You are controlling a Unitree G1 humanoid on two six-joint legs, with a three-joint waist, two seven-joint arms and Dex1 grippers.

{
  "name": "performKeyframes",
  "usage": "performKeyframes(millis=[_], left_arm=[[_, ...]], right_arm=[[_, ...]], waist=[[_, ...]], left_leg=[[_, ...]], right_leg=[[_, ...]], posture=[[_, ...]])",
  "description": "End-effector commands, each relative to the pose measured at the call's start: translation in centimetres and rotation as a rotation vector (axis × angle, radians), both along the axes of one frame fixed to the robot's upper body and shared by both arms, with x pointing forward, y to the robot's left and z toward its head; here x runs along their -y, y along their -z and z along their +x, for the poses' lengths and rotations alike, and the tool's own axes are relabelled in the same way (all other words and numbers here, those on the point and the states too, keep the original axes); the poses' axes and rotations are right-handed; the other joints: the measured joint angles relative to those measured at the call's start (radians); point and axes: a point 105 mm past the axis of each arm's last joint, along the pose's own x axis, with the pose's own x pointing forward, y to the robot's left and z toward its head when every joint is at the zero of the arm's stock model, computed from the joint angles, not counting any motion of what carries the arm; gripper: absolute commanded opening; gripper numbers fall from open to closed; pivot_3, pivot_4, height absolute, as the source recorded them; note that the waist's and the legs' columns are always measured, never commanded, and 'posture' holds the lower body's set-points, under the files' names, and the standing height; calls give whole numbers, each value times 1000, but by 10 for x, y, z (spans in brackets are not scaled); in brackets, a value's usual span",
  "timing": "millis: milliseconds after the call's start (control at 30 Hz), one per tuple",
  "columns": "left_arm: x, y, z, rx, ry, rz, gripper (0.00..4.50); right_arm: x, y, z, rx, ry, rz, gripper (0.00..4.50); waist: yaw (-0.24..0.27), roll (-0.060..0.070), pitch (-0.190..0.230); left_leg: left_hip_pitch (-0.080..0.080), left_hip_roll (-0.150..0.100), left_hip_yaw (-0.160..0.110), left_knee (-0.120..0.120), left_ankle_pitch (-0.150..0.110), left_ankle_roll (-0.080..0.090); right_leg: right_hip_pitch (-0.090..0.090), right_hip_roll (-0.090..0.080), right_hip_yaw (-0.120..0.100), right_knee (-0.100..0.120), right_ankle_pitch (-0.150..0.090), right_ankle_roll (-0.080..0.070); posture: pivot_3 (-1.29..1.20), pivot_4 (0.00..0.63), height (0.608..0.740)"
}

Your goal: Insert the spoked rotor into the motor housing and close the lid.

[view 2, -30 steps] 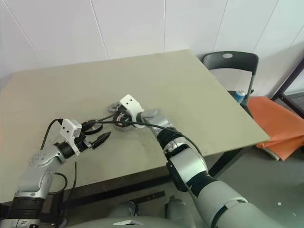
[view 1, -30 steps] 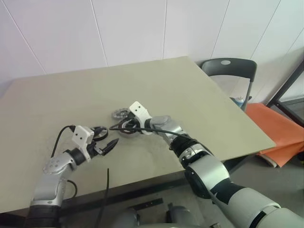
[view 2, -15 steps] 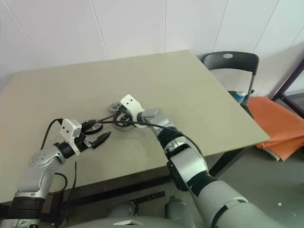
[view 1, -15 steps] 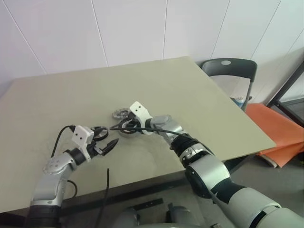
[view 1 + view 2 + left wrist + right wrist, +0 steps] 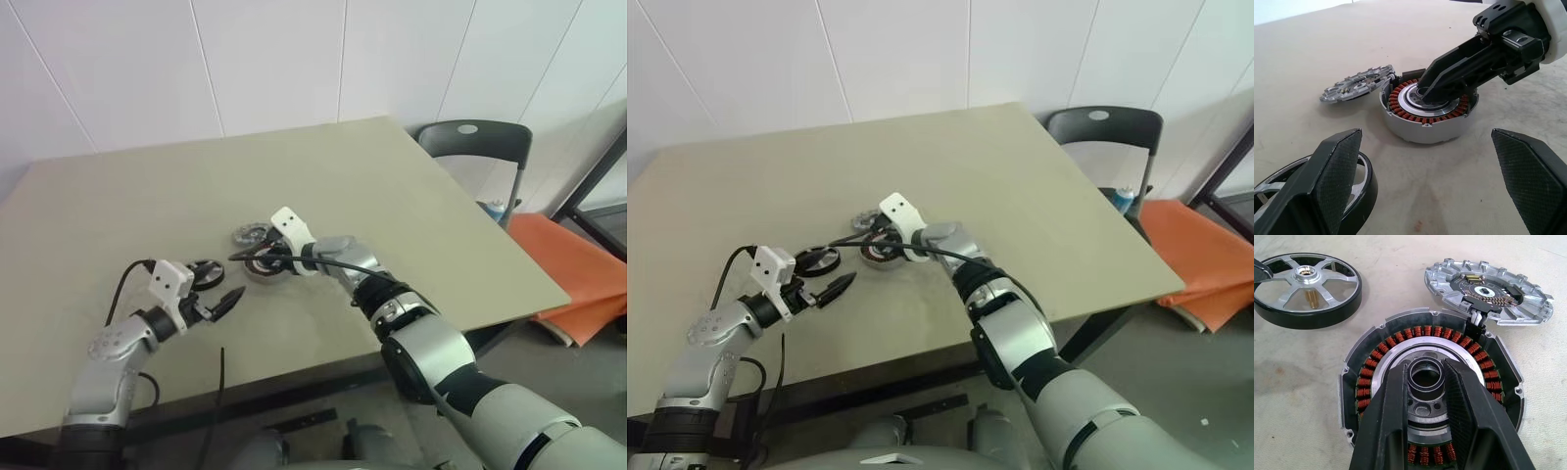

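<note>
The motor housing (image 5: 1378, 362), a round shell with copper-red windings, lies on the table. My right gripper (image 5: 1425, 367) reaches down into its silver centre, shut on a small dark ring (image 5: 1425, 382) there. The spoked rotor (image 5: 1307, 286), with silver spokes and a black rim, lies flat beside the housing. The lid (image 5: 1488, 291), a silvery disc with a circuit board, lies just behind the housing. My left gripper (image 5: 1425, 137) hovers open and empty short of the housing (image 5: 1425, 117), with the rotor (image 5: 1359, 181) by its left finger. From the head I see the rotor (image 5: 204, 273), housing (image 5: 263, 266) and lid (image 5: 245, 235).
The beige table (image 5: 392, 196) has its front edge close to me and its right corner near a dark chair (image 5: 475, 142). An orange thing (image 5: 578, 264) lies on the floor to the right. A black cable (image 5: 220, 392) hangs by my left arm.
</note>
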Motion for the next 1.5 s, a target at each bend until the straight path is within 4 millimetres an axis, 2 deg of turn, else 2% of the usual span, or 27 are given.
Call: performKeyframes(millis=[33,467,633,1200,1500], left_arm=[[2,-16,1,57,10,-3,4500],[2,-16,1,55,12,-2,4500],[2,-14,1,48,12,-1,4500],[2,-10,-2,35,13,-3,4500],[2,-10,-1,33,10,-2,4500]], right_arm=[[1,-12,8,32,21,10,701],[5,-8,7,18,18,-10,701],[-4,-15,4,-1,4,51,701],[-6,-13,1,-20,1,63,701],[-14,-16,-3,-33,-15,102,701]], waist=[[0,0,0],[-2,0,0],[-2,0,0],[-2,0,0],[-2,0,0]], left_leg=[[0,0,0,0,0,0],[0,0,0,0,0,0],[0,0,0,0,0,0],[0,0,0,0,0,0],[0,0,0,0,0,0]], right_leg=[[0,0,0,0,0,0],[0,0,0,0,0,0],[0,0,0,0,0,0],[0,0,0,0,0,0],[0,0,0,0,0,0]], posture=[[0,0,740],[0,0,740],[0,0,740],[0,0,740],[0,0,740]])
